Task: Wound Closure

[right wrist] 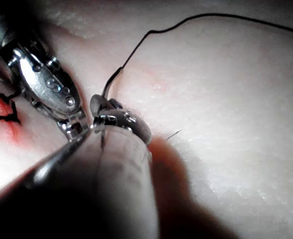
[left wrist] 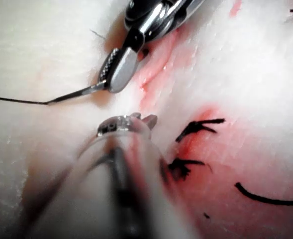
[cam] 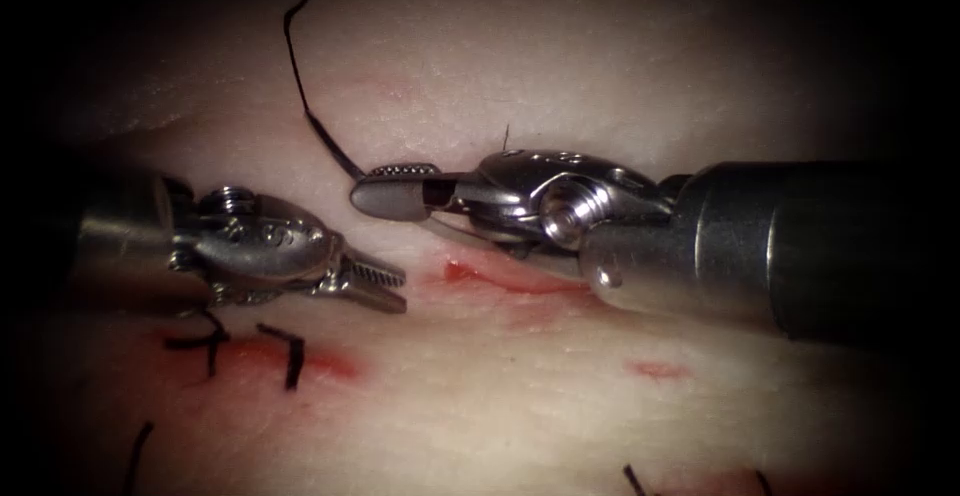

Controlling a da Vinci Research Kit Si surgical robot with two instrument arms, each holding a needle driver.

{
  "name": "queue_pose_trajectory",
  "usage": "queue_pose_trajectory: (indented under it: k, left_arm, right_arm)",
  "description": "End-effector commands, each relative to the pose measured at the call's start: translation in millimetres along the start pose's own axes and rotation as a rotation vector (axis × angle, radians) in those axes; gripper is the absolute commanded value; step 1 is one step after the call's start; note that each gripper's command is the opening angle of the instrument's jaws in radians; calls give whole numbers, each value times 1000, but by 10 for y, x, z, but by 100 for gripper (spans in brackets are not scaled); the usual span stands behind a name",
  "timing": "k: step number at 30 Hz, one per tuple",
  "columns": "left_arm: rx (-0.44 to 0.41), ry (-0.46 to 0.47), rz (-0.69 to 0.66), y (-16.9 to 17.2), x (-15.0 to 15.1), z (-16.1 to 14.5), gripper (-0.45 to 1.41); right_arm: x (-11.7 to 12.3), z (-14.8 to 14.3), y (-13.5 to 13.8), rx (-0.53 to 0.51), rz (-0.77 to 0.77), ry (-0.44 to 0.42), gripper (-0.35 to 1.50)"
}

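Right arm's steel pincer [cam: 392, 196]: pinching the needle, black thread [cam: 298, 76] trailing from its end. Left arm's steel pincer [cam: 380, 286]: slightly spread, empty. Pale tissue [cam: 560, 66]. Keep tension gentle.

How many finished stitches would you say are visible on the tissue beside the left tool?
2: one stitch just below the left tool, the other stitch slightly to its right, both in red fluid. More may lie hidden under the tool or beyond the edge.
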Motion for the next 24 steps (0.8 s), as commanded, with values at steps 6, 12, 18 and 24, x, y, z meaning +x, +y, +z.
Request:
queue_pose_trajectory:
  k: [6,12,18,24]
  left_arm:
    - [2,0,1,2,1,11,26]
    - [4,0,5,3,2,12,22]
    - [1,-1,10,4,4,10,22]
    - [5,-1,2,1,11,3,22]
  right_arm:
    - [32,6,18,-31,-212,144,4]
    - [76,-7,27,-10,-278,293,138]
    - [121,-36,26,-17,-387,411,141]
    - [145,-73,24,-46,-455,426,138]
